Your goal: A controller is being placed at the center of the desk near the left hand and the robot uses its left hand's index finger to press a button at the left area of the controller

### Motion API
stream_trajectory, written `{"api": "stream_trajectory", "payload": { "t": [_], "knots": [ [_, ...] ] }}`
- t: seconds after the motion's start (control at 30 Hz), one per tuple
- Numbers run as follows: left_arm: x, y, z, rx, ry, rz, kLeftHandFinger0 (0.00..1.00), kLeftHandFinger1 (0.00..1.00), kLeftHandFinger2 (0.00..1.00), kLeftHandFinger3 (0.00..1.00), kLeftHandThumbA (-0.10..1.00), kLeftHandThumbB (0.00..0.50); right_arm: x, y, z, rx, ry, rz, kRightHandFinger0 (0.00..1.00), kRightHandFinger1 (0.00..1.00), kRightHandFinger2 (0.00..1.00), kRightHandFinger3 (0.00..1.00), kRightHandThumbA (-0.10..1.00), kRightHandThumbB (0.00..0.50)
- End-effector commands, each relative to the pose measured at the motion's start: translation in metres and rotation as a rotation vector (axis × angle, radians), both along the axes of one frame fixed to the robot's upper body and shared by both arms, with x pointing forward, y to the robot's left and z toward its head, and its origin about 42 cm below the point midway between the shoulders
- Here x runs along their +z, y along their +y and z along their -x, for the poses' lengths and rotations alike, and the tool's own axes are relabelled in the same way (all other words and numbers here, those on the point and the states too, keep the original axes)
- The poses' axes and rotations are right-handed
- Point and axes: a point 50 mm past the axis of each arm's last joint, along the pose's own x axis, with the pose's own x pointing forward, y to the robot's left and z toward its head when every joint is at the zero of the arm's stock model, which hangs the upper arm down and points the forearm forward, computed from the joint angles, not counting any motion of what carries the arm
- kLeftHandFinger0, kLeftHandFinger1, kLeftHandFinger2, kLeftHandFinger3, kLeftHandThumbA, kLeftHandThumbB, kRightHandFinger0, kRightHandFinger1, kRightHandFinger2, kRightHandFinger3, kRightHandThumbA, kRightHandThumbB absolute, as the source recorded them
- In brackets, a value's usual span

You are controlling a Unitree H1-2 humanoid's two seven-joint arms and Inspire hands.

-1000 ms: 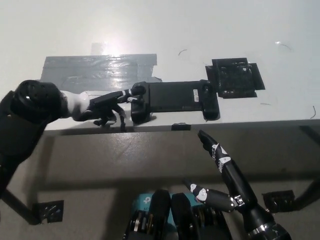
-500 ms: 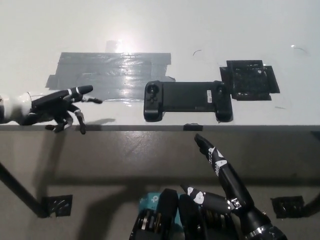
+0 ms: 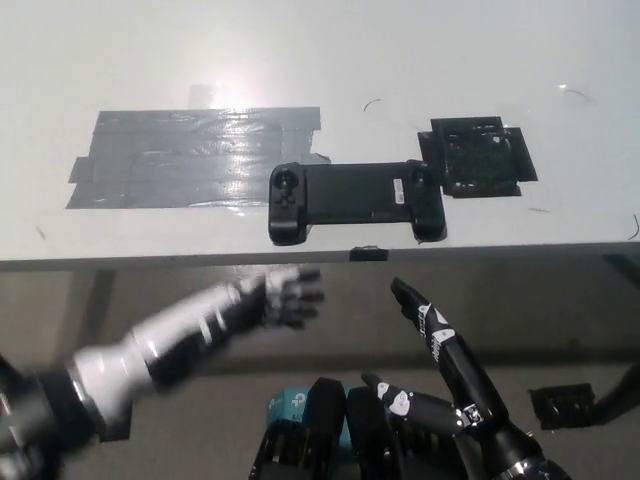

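Note:
The black controller [image 3: 355, 200] lies flat near the desk's front edge, its long side along the edge, with a round stick on its left end. Nothing touches it. My white left hand [image 3: 285, 298] is blurred by motion and is raised in front of the desk edge, just short of the controller's left end, with its forearm running down to the lower left. My black right hand [image 3: 440, 345] rests lower right, in front of the desk edge, open with its fingers straight and together, pointing up and to the left.
A patch of grey tape [image 3: 195, 155] covers the desk left of the controller. A black square patch [image 3: 478, 155] lies to its right. A small black clip [image 3: 367, 253] sits on the white desk's front edge [image 3: 150, 262].
My left hand came off the controller's left end, swung out left along the desk edge, then rose and moved in front of the edge toward the middle. The camera shifted a little; the controller stays put.

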Motion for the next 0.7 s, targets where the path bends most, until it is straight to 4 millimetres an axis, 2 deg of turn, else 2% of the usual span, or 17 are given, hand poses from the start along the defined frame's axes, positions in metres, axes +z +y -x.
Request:
{"api": "stream_trajectory", "payload": {
  "t": [0.0, 0.07, 0.1, 0.13, 0.2, 0.27, 0.43, 0.53, 0.63, 0.67],
  "knots": [
    [-0.028, 0.004, 0.044, 0.459, -0.345, 0.165, 1.00, 1.00, 1.00, 1.00, 1.00, 0.228, 0.005, 0.006, 0.008, 0.020, -0.048, -0.063, 1.00, 1.00, 1.00, 1.00, 0.78, 0.201],
    [-0.058, 0.006, 0.039, 0.540, -0.350, 0.125, 1.00, 1.00, 1.00, 1.00, 1.00, 0.319, 0.004, 0.008, 0.006, 0.018, -0.041, -0.086, 1.00, 1.00, 1.00, 1.00, 0.83, 0.208],
    [-0.060, 0.005, 0.038, 0.545, -0.353, 0.123, 1.00, 1.00, 1.00, 1.00, 1.00, 0.322, 0.004, 0.008, 0.005, 0.017, -0.042, -0.088, 1.00, 1.00, 1.00, 1.00, 0.83, 0.208],
    [-0.079, 0.005, 0.035, 0.570, -0.323, 0.115, 1.00, 1.00, 1.00, 1.00, 1.00, 0.322, 0.003, 0.008, 0.005, 0.011, -0.043, -0.090, 1.00, 1.00, 1.00, 1.00, 0.87, 0.222],
    [-0.095, 0.000, 0.030, 0.576, -0.289, 0.107, 1.00, 1.00, 1.00, 1.00, 1.00, 0.322, 0.003, 0.005, 0.005, 0.000, -0.044, -0.092, 1.00, 1.00, 1.00, 1.00, 0.91, 0.221],
    [-0.102, -0.003, 0.025, 0.574, -0.295, 0.090, 1.00, 1.00, 1.00, 1.00, 1.00, 0.311, 0.003, 0.004, 0.003, -0.015, -0.057, -0.094, 1.00, 1.00, 1.00, 1.00, 0.93, 0.218],
    [-0.109, -0.019, 0.020, 0.551, -0.319, 0.099, 1.00, 1.00, 1.00, 1.00, 1.00, 0.322, 0.002, 0.003, 0.003, -0.038, -0.072, -0.099, 1.00, 1.00, 1.00, 1.00, 0.99, 0.233],
    [-0.112, -0.032, 0.023, 0.549, -0.326, 0.105, 1.00, 1.00, 1.00, 1.00, 1.00, 0.319, -0.002, 0.003, 0.009, -0.041, -0.063, -0.099, 1.00, 1.00, 1.00, 1.00, 0.99, 0.239],
    [-0.113, -0.038, 0.023, 0.557, -0.304, 0.116, 1.00, 1.00, 1.00, 1.00, 1.00, 0.361, -0.002, 0.004, 0.011, -0.038, -0.062, -0.101, 1.00, 1.00, 1.00, 1.00, 0.99, 0.238],
    [-0.113, -0.039, 0.020, 0.556, -0.304, 0.123, 1.00, 1.00, 1.00, 1.00, 1.00, 0.357, -0.001, 0.004, 0.008, -0.039, -0.065, -0.100, 1.00, 1.00, 1.00, 1.00, 0.99, 0.246]
  ]
}}
